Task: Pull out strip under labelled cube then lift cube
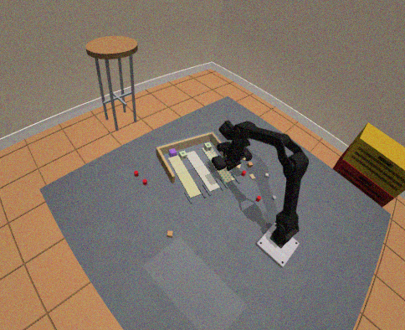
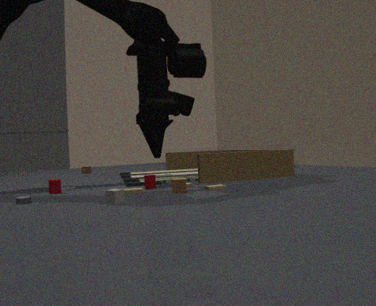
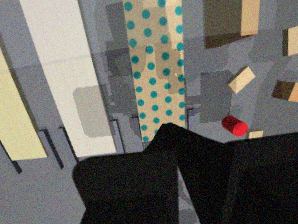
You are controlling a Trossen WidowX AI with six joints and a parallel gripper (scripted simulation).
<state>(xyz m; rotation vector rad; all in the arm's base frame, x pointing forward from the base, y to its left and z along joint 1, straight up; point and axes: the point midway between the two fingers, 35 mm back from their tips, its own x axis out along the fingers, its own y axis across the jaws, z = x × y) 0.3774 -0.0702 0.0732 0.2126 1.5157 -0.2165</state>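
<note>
A yellow strip (image 1: 184, 176) (image 3: 17, 125), a white strip (image 1: 197, 167) (image 3: 60, 60) and a beige strip with teal dots (image 1: 227, 176) (image 3: 145, 90) lie side by side. One pale green cube (image 1: 207, 146) with a dark mark stands at the far end of the dotted strip. A similar cube (image 1: 182, 154) stands near the far ends of the yellow and white strips; its exact support is unclear. A purple cube (image 1: 172, 152) is beside it. The marks are too small to read. My gripper (image 2: 158, 156) (image 3: 166, 128) is shut and empty, pointing down above the dotted strip's near end.
A low wooden wall (image 1: 166, 167) (image 2: 237, 165) surrounds the far ends of the strips. Thin dark rails flank the strips. Red pieces (image 1: 243, 172) (image 2: 150, 182) (image 3: 235, 126), wooden blocks (image 2: 179, 186) (image 3: 242, 80) and pale pieces lie right of the dotted strip.
</note>
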